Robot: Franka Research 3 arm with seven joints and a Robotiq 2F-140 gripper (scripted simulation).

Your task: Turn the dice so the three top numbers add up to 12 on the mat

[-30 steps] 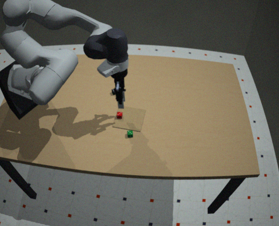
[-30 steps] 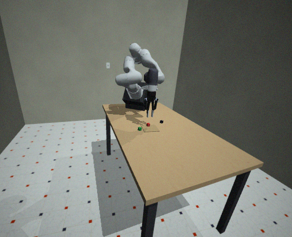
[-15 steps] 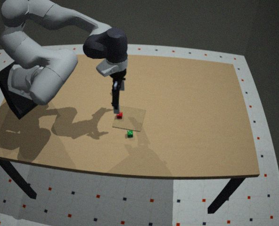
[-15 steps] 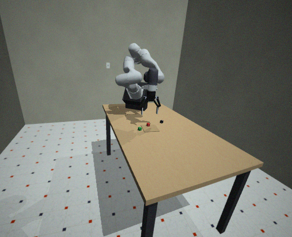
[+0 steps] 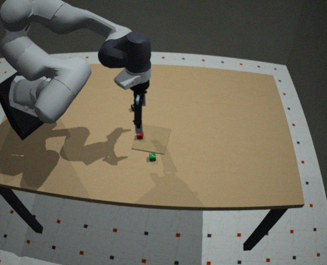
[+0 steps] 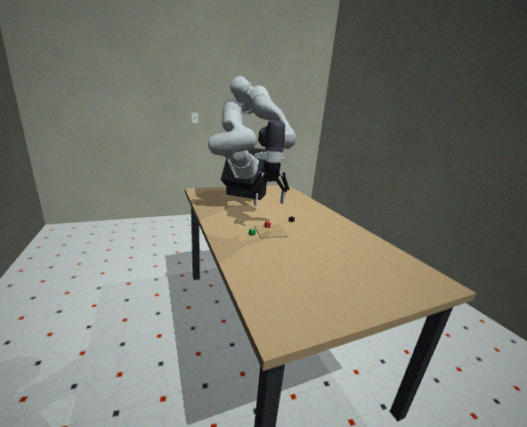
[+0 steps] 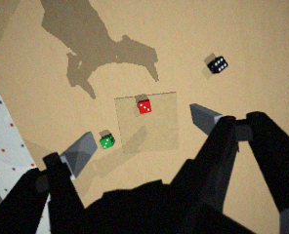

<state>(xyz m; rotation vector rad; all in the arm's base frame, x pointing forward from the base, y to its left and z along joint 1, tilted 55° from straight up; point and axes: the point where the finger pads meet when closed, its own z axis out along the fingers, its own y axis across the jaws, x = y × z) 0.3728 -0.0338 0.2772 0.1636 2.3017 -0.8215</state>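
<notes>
Fingers (image 5: 138, 130) (image 6: 282, 197) are standing widely spread, with nothing between them, as the gripper (image 5: 141, 117) (image 6: 269, 201) (image 7: 142, 127) is hanging above the table (image 5: 229, 128) (image 6: 337, 266) (image 7: 179, 54). In the wrist view, the red die (image 5: 140, 136) (image 6: 267, 224) (image 7: 144, 106) is resting toward twelve o'clock on the square mat (image 5: 158, 139) (image 6: 275, 231) (image 7: 159, 127), showing three pips on top. Off the mat, the green die (image 5: 152, 157) (image 6: 252, 231) (image 7: 106, 141) is sitting just beside it at eight o'clock; the black die (image 5: 132, 107) (image 6: 291, 219) (image 7: 218, 64) is lying at two o'clock, showing six pips.
</notes>
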